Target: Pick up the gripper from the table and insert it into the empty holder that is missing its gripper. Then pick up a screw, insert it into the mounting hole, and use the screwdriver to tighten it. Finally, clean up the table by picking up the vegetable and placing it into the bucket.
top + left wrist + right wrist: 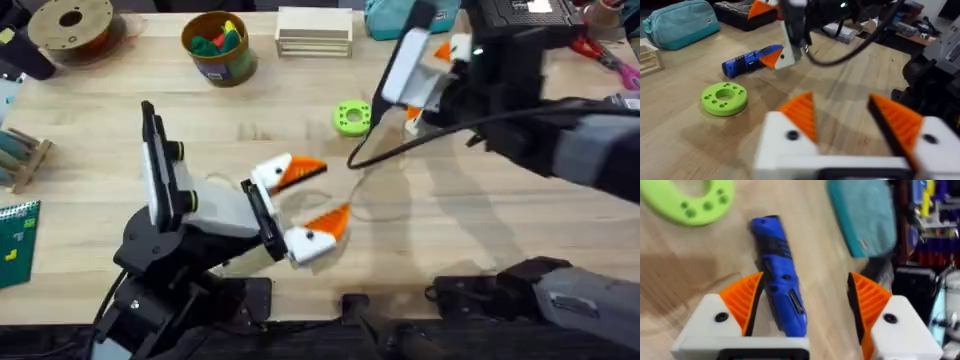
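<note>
Hanging above the blue screwdriver point(779, 287), the right tool point(805, 305) spreads its orange pads wide, one on either side of the screwdriver lying flat on the desk point(120, 80); the green ring point(351, 117) lies just beside it; the left tool point(310, 200) gapes wide and empty near mid-desk; the bucket point(218, 47) stands at the far edge.

My left gripper point(318, 198) sits low over the table, its orange-padded fingers point(801, 114) spread wide apart, with the arm folded back toward its base. My right gripper point(805, 302) reaches farther out, raised and angled down, jaws parted wide.
</note>
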You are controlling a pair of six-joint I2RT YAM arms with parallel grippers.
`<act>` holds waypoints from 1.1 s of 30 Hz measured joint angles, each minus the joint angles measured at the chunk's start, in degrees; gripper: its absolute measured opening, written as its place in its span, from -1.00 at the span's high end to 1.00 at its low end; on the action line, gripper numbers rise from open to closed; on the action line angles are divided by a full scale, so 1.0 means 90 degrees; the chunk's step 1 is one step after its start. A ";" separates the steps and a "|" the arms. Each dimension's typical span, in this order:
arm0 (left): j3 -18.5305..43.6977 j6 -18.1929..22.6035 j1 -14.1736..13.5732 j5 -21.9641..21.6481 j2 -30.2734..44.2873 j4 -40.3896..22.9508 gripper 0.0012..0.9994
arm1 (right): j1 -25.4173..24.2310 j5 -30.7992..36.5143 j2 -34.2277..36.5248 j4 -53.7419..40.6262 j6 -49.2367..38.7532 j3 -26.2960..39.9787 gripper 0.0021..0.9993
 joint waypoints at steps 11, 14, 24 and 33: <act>-0.0010 -0.0020 0.0000 -0.0106 0.0000 0.0267 -0.97 | 0.0000 0.0027 -0.1924 -0.0747 0.2435 0.0002 -0.91; 0.0353 -0.0066 0.0000 -0.0738 0.0000 -0.0251 -0.97 | 0.0000 0.0025 -0.2074 -0.0917 0.2779 0.0002 -0.91; 0.4600 -0.0318 0.0016 -0.4209 0.2918 -0.4248 -0.97 | 0.0023 0.0027 -0.2074 -0.0951 0.2923 0.0002 -0.91; 0.7022 -0.0491 0.0318 -0.3991 0.6327 -0.5143 -0.97 | 0.0068 0.0025 -0.2074 -0.0952 0.2946 0.0002 -0.91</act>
